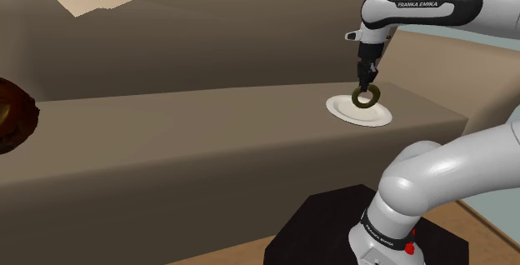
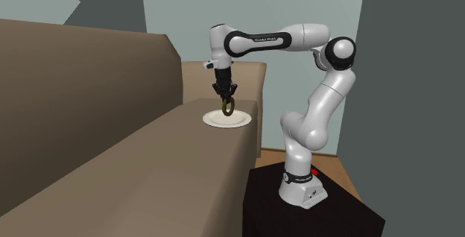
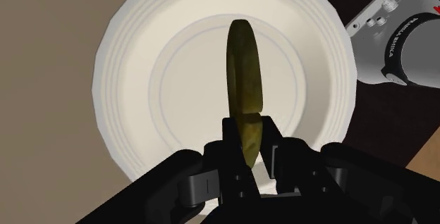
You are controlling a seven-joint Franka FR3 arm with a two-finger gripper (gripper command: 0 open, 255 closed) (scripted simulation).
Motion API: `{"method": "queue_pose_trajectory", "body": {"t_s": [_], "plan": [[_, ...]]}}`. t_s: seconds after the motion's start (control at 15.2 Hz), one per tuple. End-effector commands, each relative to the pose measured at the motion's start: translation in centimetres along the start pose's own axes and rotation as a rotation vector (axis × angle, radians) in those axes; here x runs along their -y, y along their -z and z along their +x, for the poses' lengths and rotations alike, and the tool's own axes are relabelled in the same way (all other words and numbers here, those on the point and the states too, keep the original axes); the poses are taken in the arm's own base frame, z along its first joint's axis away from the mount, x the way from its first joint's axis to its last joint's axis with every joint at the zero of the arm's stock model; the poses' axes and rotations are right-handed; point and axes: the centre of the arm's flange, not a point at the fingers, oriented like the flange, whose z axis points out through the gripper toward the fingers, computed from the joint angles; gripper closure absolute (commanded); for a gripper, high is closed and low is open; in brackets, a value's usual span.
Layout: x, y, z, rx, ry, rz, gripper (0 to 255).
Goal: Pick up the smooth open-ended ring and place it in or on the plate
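An olive-green ring (image 1: 367,95) hangs on edge from my gripper (image 1: 365,81), which is shut on its upper rim. Right below it lies a white plate (image 1: 346,111) on the brown sofa seat. From the second exterior view the ring (image 2: 227,109) hovers a little above the plate (image 2: 216,120), under the gripper (image 2: 226,94). Looking along the hand, the ring (image 3: 244,67) stands edge-on between the black fingertips (image 3: 234,137), over the middle of the plate (image 3: 141,60).
The plate sits near the end of the sofa seat (image 1: 167,138), beside the armrest (image 2: 246,71) and below the tall backrest (image 1: 208,30). The black stand (image 2: 313,206) with the arm's base is close to the sofa end. A dark round object (image 1: 12,113) lies at the shoulder view's far left.
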Motion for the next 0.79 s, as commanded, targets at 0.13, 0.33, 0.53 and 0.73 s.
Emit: {"method": "queue_pose_trajectory", "body": {"t_s": [0.13,0.33,0.53,0.73], "plan": [[0.03,-0.42,0.02,0.000,0.000,0.000,255],[0.03,-0.42,0.02,0.000,0.000,0.000,255],[0.03,-0.42,0.02,0.000,0.000,0.000,0],[0.03,-0.42,0.02,0.000,0.000,0.000,0]]}}
